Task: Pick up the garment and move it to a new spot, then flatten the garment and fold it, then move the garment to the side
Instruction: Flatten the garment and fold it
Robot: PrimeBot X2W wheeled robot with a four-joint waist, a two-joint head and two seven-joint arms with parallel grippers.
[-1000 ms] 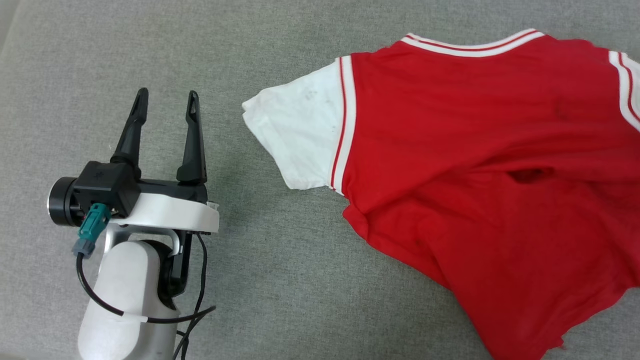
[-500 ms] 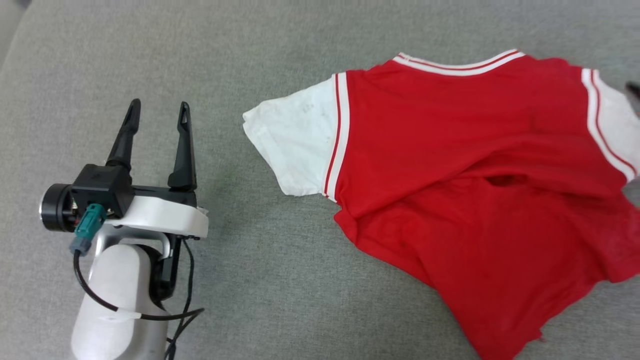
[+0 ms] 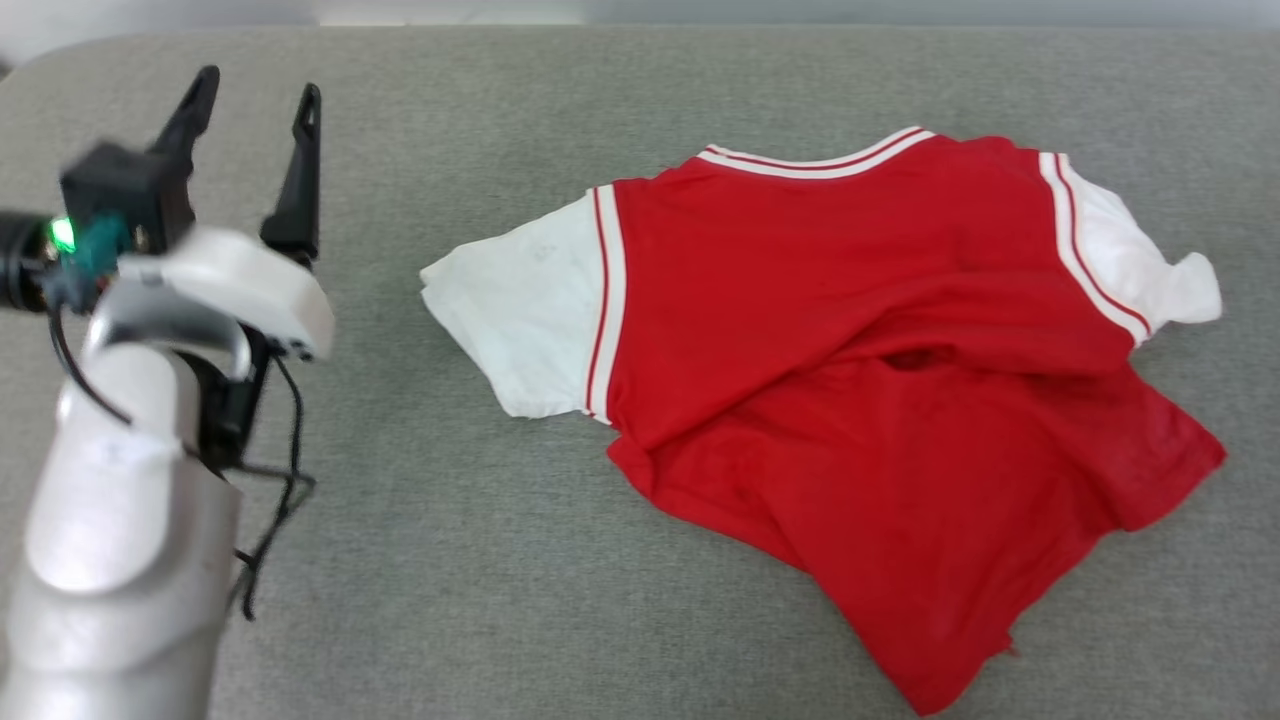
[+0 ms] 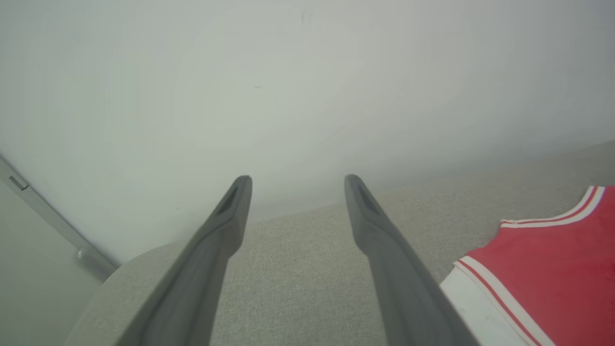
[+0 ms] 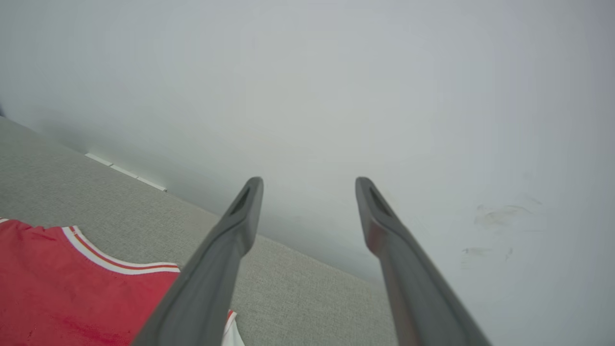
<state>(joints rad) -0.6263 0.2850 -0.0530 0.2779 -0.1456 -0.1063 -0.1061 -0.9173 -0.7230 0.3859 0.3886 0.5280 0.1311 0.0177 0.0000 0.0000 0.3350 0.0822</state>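
The red jersey-style shirt point(image 3: 850, 380) w/ white short sleeves and red-and-white striped trim lies loose on the grey woven fabric surface point(image 3: 480, 580), right of centre in the head view. Nothing holds it. Plain red face up, no lettering to be seen. It's not flat: a ridge of cloth runs across the middle and the lower part skews off toward the near right. The white sleeve on the robot's left point(image 3: 510, 320) lies fairly smooth; the other sleeve point(image 3: 1130, 260) is bunched at its end.

The left gripper point(image 3: 257, 92) is raised at far left, well apart from the shirt, fingers spread w/ nothing btw them. Its own wrist view looks at the pale wall point(image 4: 288, 96) past the surface's rounded corner. The right gripper point(image 5: 310, 181) is likewise spread and empty, aimed at the wall, w/ the collar trim low in its view. Both are still moving, up and open, prob. so the head cam gets a clean look before flattening (my guess only).

Around: the left arm's pale forearm point(image 3: 120, 520), a loose black cable point(image 3: 285, 450) and a green light point(image 3: 63, 235) at the wrist. The main obstacle is the shirt's own ridge and doubled layers. The cable hangs low and could brush the cloth if that arm sweeps across.
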